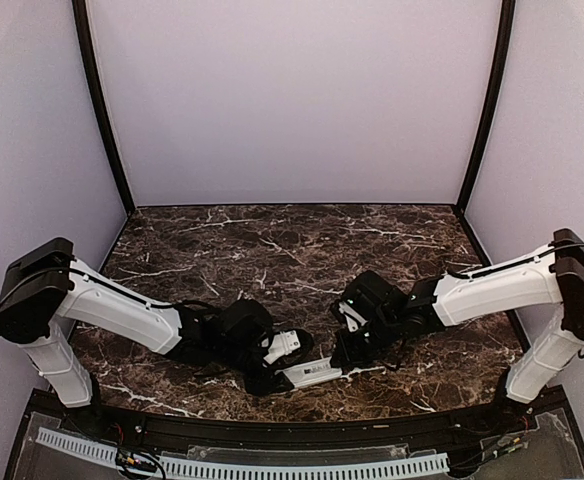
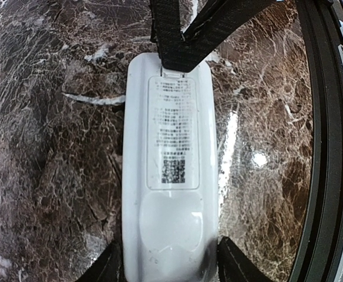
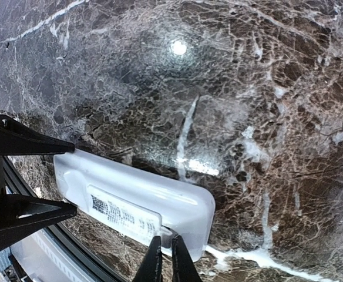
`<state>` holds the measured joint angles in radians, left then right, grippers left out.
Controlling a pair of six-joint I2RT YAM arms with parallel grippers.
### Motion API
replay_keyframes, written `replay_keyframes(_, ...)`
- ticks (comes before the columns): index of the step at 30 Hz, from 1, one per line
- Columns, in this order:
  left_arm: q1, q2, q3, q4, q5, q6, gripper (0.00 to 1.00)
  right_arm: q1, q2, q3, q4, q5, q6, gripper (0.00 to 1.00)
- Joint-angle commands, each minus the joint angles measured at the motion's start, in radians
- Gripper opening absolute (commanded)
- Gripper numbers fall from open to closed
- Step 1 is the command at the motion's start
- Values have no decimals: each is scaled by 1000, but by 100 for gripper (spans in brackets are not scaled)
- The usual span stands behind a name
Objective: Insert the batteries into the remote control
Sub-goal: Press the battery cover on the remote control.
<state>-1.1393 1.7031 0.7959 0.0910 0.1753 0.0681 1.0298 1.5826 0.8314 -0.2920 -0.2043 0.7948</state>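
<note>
We note the left gripper (image 2: 170,265) straddling the white oblong plastic remote control (image 2: 168,176). At its far end, the right gripper (image 3: 166,258) has its fingers together.

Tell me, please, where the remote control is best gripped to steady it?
Likely across its narrow width at the rounded end, approaching from that end: the remote control lies flat, back up, with straight parallel sides, and the left gripper straddles it there.

Left arm (image 1: 122,305): enters at 8 o'clock in the top view, forearm low, reaching toward 6. Left claw (image 2: 171,267): fingers part open at both long sides of the remote control (image 2: 165,176). Right arm (image 1: 492,285): enters at 4 o'clock, reaching toward 6. Right claw (image 3: 162,261): tips all but together, set against the remote control's end.
</note>
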Motion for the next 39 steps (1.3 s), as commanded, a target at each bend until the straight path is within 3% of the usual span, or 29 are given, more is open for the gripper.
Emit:
replay_keyframes(1,-5,24,-3,-3,21,12,53,16,29,11,7,5,1,6)
replay_keyframes(12,-5,40,5,4,35,14,53,43,91,25,22,-12,8,0)
replay_keyframes(26,-5,49,4,18,44,12,52,76,167,49,-5,-12,24,0)
replay_keyframes(39,-5,74,88,49,44,62,55,61,117,-28,71,-50,44,0)
